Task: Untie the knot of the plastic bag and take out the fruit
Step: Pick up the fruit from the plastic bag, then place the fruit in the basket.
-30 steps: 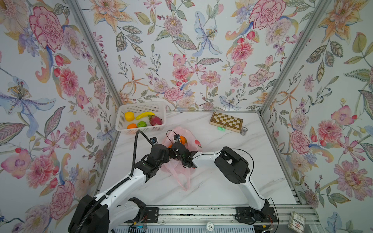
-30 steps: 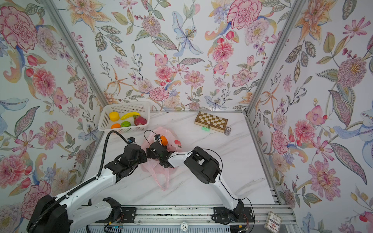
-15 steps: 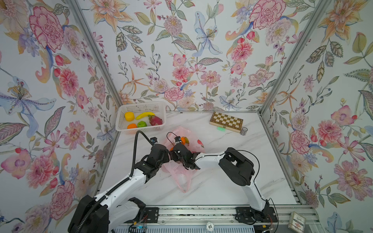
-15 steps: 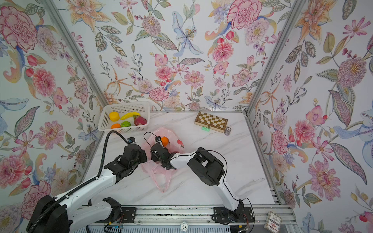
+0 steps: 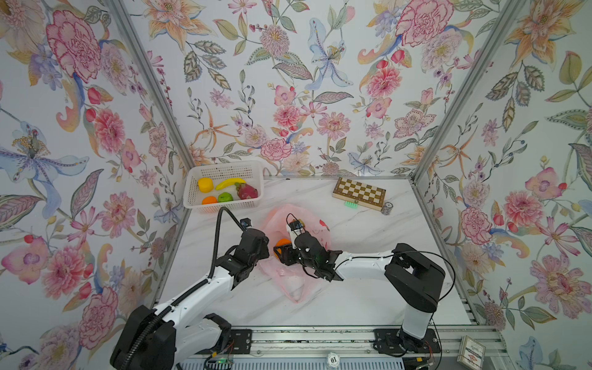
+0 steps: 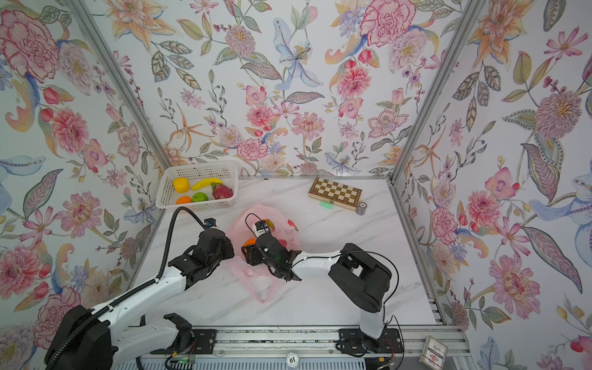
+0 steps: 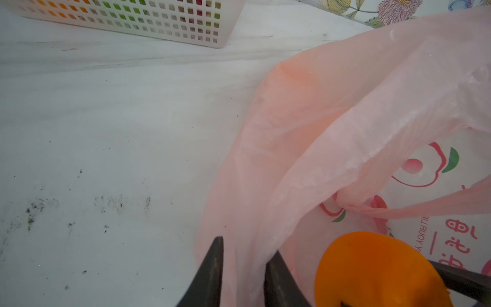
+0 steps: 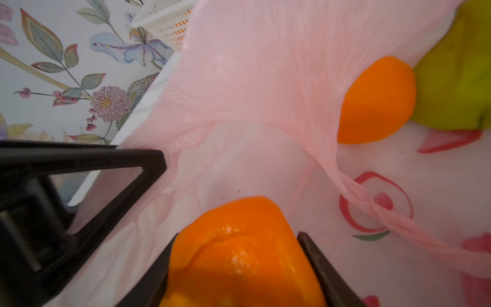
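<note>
The plastic bag (image 5: 290,282) lies crumpled near the middle of the worktop (image 5: 368,298), a little toward its left edge, with its film gathered into folds. The right gripper (image 8: 236,236) pinches 1 orange (image 8: 239,255) between its 2 fingers. In both top views this orange (image 5: 282,242) (image 6: 250,242) sits bare at the bag's left side. Deeper in the bag rest a second orange (image 8: 377,101) and, touching it, a green-yellow fruit (image 8: 457,79). The left gripper (image 7: 247,247) is just beside the right one, its fingers nearly pressed together on a fold of the bag's film. A white basket (image 5: 224,166) stands at the worktop's back left corner, holding 5 pieces of fruit. A chessboard (image 5: 358,193) lies near the back right corner.
</note>
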{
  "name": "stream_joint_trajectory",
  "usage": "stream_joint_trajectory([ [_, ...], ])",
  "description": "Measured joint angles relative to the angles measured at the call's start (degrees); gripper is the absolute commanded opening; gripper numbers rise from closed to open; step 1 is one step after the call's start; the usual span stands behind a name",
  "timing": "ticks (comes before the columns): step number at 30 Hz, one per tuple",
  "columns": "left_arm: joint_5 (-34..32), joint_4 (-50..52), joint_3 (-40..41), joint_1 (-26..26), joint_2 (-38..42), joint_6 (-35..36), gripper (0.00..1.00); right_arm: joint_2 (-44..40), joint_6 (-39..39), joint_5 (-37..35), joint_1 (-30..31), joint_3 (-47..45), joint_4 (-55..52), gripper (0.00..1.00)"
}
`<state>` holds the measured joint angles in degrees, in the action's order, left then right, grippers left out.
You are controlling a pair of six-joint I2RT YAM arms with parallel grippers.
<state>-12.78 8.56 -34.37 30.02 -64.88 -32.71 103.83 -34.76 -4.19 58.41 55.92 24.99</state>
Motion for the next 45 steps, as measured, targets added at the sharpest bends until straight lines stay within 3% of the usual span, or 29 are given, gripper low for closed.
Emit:
stream_joint_trajectory([
  [6,0.87,-1.44,0.0,0.0,-0.28,1.84,0.38,-7.43,-4.61,3.89,-2.64,-5.25,4.55,0.41],
  [12,5.73,-6.38,0.37,0.0,0.98,6.78,0.56,-13.81,-10.25,8.44,-7.85,-8.57,8.35,0.42],
  [23,22.14,-20.24,2.64,0.0,12.07,21.44,0.8,-22.71,-18.23,18.64,-16.76,-9.55,9.09,0.43],
  [30,36.83,-30.97,2.62,0.07,12.37,33.38,0.99,-29.4,-18.36,22.21,-18.73,-9.53,2.47,0.43],
  [37,46.93,-35.93,-0.22,1.6,6.84,44.17,0.99,-34.88,-17.03,24.09,-18.75,-8.96,-3.93,0.43],
  [45,48.85,-36.24,-7.41,6.91,0.96,56.0,0.99,-38.51,-15.74,24.44,-18.23,-8.35,-7.96,0.44],
])
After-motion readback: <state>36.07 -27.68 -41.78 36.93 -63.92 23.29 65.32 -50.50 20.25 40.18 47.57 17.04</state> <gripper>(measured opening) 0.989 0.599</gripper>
